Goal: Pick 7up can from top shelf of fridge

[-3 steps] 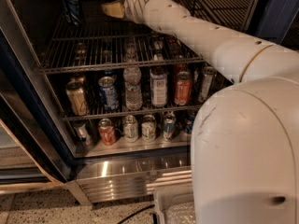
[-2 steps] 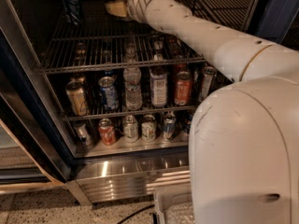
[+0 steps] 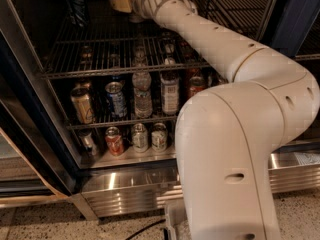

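Over the last second the gripper [image 3: 121,4] has barely travelled. It sits at the top of the frame, left of centre, above the back of the top shelf [image 3: 100,49], and has crept only slightly toward the frame's upper edge. The arm [image 3: 210,39] keeps the same long reach into the fridge [image 3: 130,184]. Whether the gripper is open or closed, or holding anything, cannot be told from this view. The 7up can cannot be picked out either. It is probably hidden behind the gripper and wrist, since the only can plainly seen on that shelf is the dark blue can [image 3: 76,6] in the upper left. The small level movement suggests a final adjustment around the can, so the pick is not yet confirmed.
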{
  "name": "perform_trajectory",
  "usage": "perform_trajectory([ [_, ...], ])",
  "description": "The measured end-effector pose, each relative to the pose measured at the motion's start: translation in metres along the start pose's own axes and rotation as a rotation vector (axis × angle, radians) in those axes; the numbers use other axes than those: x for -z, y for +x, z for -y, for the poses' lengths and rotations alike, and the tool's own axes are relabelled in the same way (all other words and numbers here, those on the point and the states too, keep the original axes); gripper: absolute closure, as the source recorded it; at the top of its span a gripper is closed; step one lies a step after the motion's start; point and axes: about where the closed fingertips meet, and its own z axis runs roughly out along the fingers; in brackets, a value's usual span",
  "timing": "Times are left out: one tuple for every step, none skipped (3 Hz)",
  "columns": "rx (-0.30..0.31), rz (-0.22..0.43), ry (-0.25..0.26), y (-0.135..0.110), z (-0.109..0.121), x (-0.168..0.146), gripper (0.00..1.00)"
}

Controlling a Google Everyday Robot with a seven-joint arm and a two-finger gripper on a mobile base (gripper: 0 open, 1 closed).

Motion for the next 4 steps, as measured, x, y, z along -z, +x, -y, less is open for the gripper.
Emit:
perform_trajectory([
  [0.001, -0.007, 0.023, 0.0051, 0.0146, -0.0072, 0.16],
  [0.006, -0.009, 0.024, 0.0050, 0.0163, -0.0114, 0.16],
  [0.006, -0.009, 0.024, 0.0050, 0.0163, -0.0114, 0.34],
  [0.006, -0.009, 0.024, 0.0051, 0.0162, -0.0114, 0.59],
])
